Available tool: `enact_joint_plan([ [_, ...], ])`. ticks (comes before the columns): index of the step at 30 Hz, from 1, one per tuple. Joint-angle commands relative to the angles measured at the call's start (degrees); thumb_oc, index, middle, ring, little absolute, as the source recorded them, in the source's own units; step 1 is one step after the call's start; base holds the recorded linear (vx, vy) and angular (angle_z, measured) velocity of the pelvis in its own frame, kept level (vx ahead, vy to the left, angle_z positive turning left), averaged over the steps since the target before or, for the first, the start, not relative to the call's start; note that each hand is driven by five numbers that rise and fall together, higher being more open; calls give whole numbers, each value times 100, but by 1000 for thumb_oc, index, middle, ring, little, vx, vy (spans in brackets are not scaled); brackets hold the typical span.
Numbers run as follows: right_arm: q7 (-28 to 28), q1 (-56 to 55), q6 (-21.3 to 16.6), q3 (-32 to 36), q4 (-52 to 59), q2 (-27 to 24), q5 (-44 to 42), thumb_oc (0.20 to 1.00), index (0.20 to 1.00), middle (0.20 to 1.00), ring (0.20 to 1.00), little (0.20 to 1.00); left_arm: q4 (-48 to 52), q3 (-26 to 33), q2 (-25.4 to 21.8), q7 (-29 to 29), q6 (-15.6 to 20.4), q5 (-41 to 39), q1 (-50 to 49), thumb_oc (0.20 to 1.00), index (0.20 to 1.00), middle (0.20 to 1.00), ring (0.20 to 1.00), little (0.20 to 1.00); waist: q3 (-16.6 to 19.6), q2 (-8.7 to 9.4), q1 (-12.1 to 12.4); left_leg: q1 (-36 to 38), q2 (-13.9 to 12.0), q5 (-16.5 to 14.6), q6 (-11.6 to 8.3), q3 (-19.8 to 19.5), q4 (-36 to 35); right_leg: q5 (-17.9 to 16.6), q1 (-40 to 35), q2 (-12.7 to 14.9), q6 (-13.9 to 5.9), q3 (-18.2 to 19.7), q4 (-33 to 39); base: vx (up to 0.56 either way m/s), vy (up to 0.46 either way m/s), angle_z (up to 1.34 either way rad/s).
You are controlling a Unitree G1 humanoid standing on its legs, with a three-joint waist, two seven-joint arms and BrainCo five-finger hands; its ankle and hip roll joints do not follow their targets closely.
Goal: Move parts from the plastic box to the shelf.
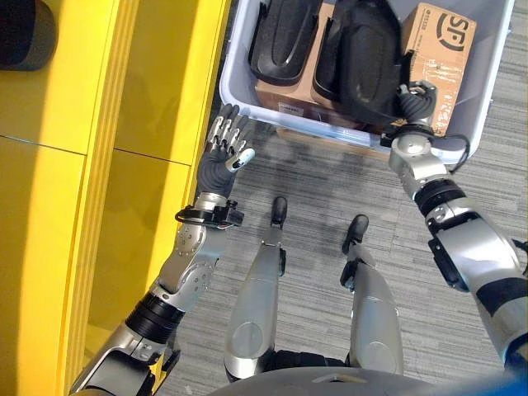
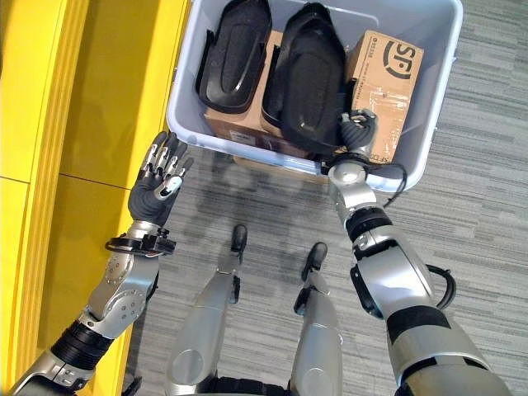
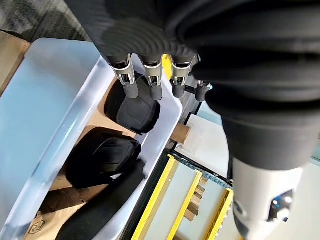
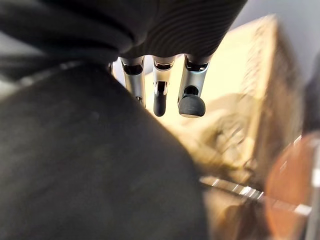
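The pale plastic box (image 1: 493,78) stands on the floor ahead, holding two black moulded parts on top of cardboard cartons. My right hand (image 1: 416,101) reaches over the box's near rim and lies against the right black part (image 1: 363,58), between it and the upright cardboard box (image 1: 437,40). Its fingers (image 4: 192,95) grip the edge of the part (image 4: 90,165). The left black part (image 1: 285,41) lies untouched. My left hand (image 1: 224,158) is open and empty, raised by the box's near left corner next to the yellow shelf (image 1: 99,165).
The yellow shelf runs along the whole left side, close to the plastic box (image 3: 60,115). Grey carpet floor lies in front of the box. Flat brown cartons (image 1: 285,92) sit under the black parts.
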State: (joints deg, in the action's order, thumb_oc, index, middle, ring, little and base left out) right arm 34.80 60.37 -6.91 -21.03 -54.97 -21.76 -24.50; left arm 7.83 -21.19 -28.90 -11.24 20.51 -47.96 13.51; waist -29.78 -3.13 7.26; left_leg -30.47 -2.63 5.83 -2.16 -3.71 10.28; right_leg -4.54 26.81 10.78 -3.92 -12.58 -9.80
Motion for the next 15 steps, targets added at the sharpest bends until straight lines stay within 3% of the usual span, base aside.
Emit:
enact_joint_plan([
  [1,153,-174,-493,126,815,16,377,200,200,200,200,200,570,218,-418,145,196,68,-395,1000,1000,1000,1000,1000,269,346,48,56,-3,-587,106,64,283,556,-772,214,-359,419,98,0,0,0],
  [15,-22,-1104,-533,331,2845,61,1161,200,200,200,200,200,522,477,-555,299,31,127,-813,1000,1000,1000,1000,1000,631,497,-77,604,-169,-560,58,76,170,633,-1190,146,-328,413,157,1,-35,-3],
])
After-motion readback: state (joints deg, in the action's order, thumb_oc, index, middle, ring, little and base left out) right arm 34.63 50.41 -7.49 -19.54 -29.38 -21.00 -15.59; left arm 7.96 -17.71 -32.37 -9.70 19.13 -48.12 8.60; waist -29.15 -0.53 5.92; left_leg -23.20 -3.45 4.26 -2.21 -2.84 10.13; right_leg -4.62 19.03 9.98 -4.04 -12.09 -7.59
